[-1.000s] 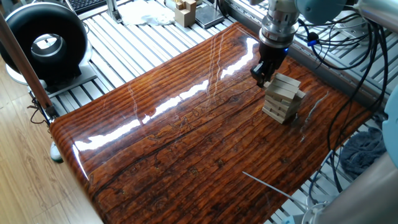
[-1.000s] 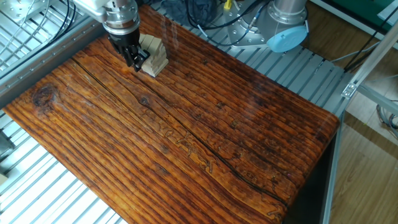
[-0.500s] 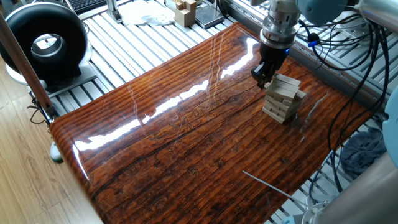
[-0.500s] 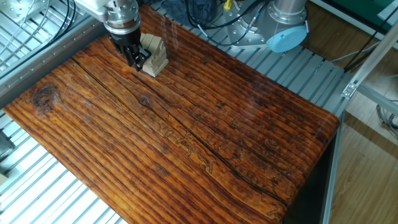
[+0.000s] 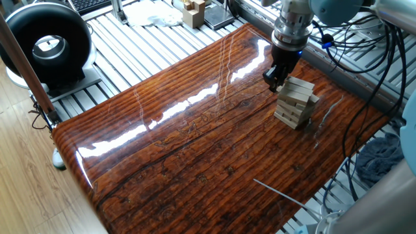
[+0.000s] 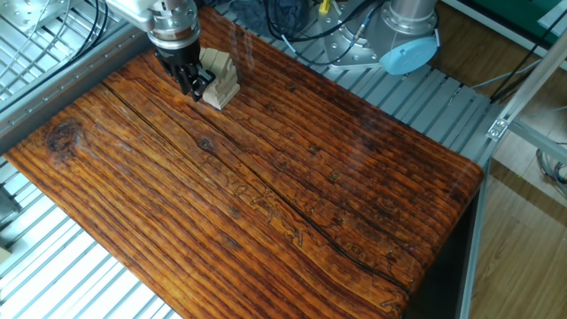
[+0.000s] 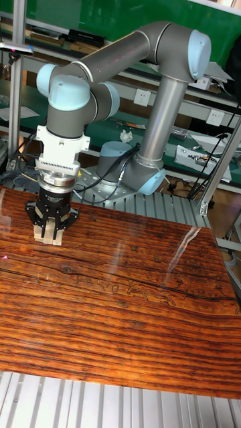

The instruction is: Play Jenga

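While the gripper (image 5: pixel 275 82) touches it, the Jenga tower (image 5: pixel 296 102) stands.

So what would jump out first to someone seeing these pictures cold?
Probably the glossy, dark-grained wooden table, which fills most of each view. Next, the small pale Jenga tower near its far edge, with the robot's hand right against the tower's upper layers.

Arm bent downward, tool (image 5: pixel 273 80) pointing down
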You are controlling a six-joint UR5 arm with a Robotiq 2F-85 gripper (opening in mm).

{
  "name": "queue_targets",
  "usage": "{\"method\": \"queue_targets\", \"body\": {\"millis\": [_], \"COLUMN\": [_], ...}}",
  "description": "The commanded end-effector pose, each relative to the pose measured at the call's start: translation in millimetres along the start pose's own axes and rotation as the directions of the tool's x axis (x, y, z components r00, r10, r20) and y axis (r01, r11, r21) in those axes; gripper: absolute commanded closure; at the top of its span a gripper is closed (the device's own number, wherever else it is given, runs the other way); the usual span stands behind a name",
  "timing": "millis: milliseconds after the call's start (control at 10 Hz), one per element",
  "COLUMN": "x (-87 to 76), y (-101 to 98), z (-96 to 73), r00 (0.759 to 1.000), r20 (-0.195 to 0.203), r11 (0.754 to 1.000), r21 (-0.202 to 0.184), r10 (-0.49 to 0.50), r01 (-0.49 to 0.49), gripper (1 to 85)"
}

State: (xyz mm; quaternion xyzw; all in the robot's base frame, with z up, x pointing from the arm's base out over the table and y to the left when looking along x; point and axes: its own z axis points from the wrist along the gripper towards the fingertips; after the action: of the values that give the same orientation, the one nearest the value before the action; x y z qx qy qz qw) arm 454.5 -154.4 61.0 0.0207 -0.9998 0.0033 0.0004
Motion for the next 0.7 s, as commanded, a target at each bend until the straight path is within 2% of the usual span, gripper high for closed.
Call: {"method": "queue_targets", "body": {"millis": [0,400,600], "x": [-6.5,-11.5,-12.6], "y": [2.2,4.0,3.8], "z": [-1.7,-2.2,-2.1], "r00": [1.0,0.999,0.999], "r20": [0.02,0.036,0.039], "r11": [1.0,1.0,1.0], "r21": [-0.01,-0.015,-0.014], "r10": [0.004,0.006,0.004], "r01": [-0.004,-0.005,-0.004], "gripper": [84.3,84.3,79.3]}}
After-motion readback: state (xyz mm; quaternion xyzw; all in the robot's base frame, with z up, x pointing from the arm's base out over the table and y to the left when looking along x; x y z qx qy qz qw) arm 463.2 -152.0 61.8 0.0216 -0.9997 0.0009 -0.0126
